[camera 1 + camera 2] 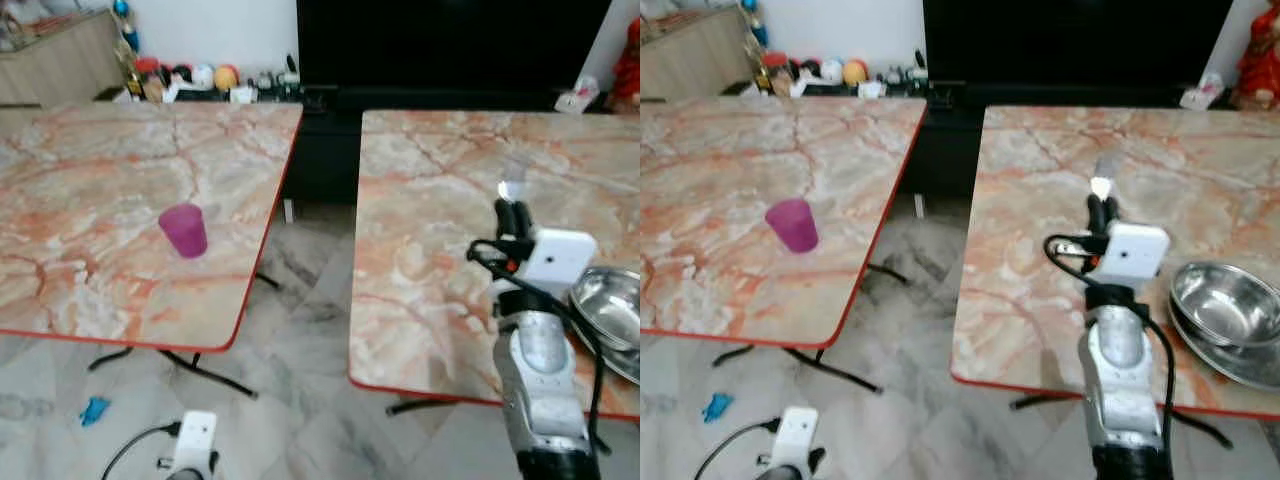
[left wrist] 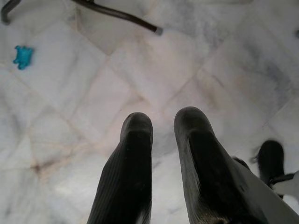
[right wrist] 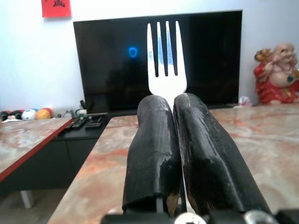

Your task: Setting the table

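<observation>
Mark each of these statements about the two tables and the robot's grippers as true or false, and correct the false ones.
1. The right gripper is shut on a fork. True.
2. The purple cup stands on the right table. False: it stands on the left table, alone.
3. A steel bowl sits at the near right edge of the right table. True.
4. The left gripper holds a spoon. False: it holds nothing and hangs over the floor.
5. The fork's tines point down at the table. False: they point up, away from the gripper, toward the dark screen.
</observation>
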Robot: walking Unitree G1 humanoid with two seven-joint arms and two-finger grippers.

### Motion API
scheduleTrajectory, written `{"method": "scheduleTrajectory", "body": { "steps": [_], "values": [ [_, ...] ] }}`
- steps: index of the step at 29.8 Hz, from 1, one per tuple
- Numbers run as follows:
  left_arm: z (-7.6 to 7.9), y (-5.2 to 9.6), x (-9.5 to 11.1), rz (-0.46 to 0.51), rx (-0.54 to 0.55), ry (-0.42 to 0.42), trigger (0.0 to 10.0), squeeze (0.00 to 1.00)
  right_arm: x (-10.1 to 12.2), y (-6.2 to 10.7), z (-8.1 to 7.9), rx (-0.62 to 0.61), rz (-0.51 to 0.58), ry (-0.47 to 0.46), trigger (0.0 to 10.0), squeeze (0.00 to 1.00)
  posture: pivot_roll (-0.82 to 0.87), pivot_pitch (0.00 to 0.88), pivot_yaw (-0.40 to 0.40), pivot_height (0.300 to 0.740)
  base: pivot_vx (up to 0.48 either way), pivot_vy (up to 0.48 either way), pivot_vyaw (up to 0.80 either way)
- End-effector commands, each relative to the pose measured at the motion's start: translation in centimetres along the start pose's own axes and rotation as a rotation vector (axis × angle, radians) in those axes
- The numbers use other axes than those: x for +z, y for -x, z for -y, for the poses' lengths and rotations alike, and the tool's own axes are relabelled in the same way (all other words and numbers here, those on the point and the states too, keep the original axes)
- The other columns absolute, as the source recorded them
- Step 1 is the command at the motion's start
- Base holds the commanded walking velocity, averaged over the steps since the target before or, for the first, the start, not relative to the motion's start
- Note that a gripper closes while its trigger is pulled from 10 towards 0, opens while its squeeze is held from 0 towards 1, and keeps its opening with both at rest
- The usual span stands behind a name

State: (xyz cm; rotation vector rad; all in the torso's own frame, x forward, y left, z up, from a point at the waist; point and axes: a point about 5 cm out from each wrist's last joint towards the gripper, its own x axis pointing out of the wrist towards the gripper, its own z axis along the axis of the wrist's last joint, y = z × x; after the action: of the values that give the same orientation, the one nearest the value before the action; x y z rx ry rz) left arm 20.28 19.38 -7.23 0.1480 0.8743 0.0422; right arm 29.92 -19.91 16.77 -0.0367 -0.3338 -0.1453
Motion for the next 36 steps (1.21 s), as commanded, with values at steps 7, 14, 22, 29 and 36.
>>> {"method": "scheduleTrajectory", "body": {
  "steps": [7,14,22,29,36],
  "values": [
    [-0.52,0.06,-0.41,-0.022,0.002,-0.01,10.0,0.0,0.34,-0.22,-0.51,0.011,0.012,-0.005,10.0,0.0,0.01,0.0,0.02,0.74,0.0,-0.252,0.0],
    [-0.77,0.12,-0.65,-0.027,0.005,-0.016,10.0,0.0,0.34,-0.18,-0.56,0.009,0.011,-0.008,10.0,0.0,0.01,0.0,0.02,0.74,0.0,-0.253,0.0],
    [-0.77,0.18,-0.91,-0.033,0.007,-0.009,10.0,0.0,0.34,-0.17,-0.53,0.011,0.01,-0.008,10.0,0.0,0.01,0.0,0.016,0.74,0.0,-0.253,0.0],
    [-0.53,0.21,-1.06,-0.037,0.0,-0.009,10.0,0.0,0.33,-0.15,-0.5,0.01,0.01,-0.007,10.0,0.0,0.0,0.0,0.017,0.74,0.0,-0.251,0.0],
    [-0.58,0.21,-1.05,-0.037,-0.002,-0.014,10.0,0.0,0.31,-0.19,-0.47,0.007,0.009,-0.007,10.0,0.0,0.0,0.0,0.021,0.74,0.0,-0.252,0.0]
  ]
}}
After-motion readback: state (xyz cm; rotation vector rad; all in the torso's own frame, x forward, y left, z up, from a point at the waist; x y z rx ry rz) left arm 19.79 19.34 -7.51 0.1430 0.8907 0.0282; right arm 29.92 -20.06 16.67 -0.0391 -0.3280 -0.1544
